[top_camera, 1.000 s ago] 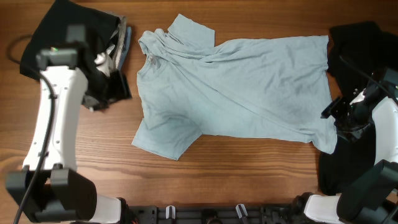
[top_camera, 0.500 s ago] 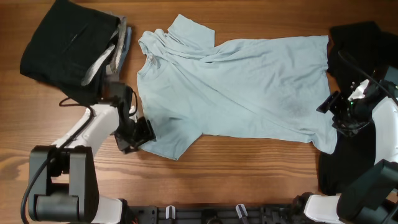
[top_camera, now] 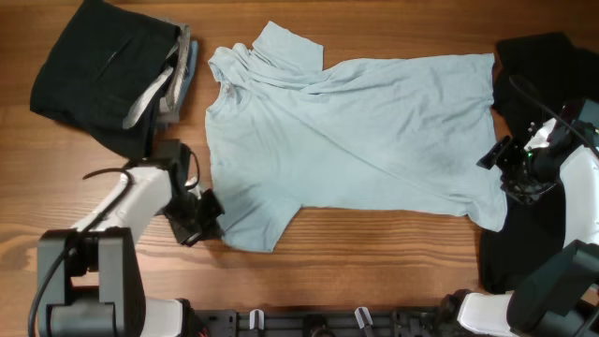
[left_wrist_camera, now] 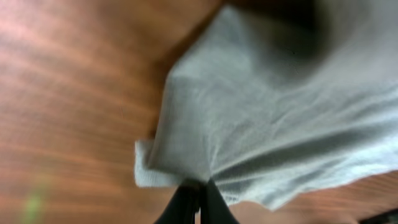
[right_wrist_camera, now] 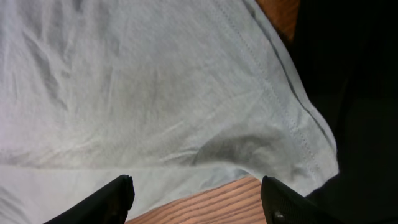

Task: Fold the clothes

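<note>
**Left gripper (top_camera: 208,217) has slid out along the sleeve and clamped shut**

Since half a second ago my left arm has drawn back toward the near-left, and its gripper, then open at the sleeve (top_camera: 248,217), is now closed on that sleeve's outer edge. In the left wrist view the two fingers (left_wrist_camera: 198,194) meet with a fold of blue cloth pinched at their tips. That picture is blurred, so I cannot tell how much fabric they hold. The right gripper (right_wrist_camera: 196,198) has barely shifted. Its jaws stand apart, holding nothing, over the hem corner at the far right.

Hard to read: the hem corner lies over a black garment (top_camera: 535,58), which my right arm and the frame edge cut off. The pile (top_camera: 103,70) at top left shows black on top with grey and blue edges under it. I cannot count its layers.

The shirt (top_camera: 365,131) lies flat across the middle of the table (top_camera: 374,257). Its long axis runs left to right, with the neck toward my left and the hem toward my right. One sleeve points to the far edge, and the gripped one points to the near-left.
</note>
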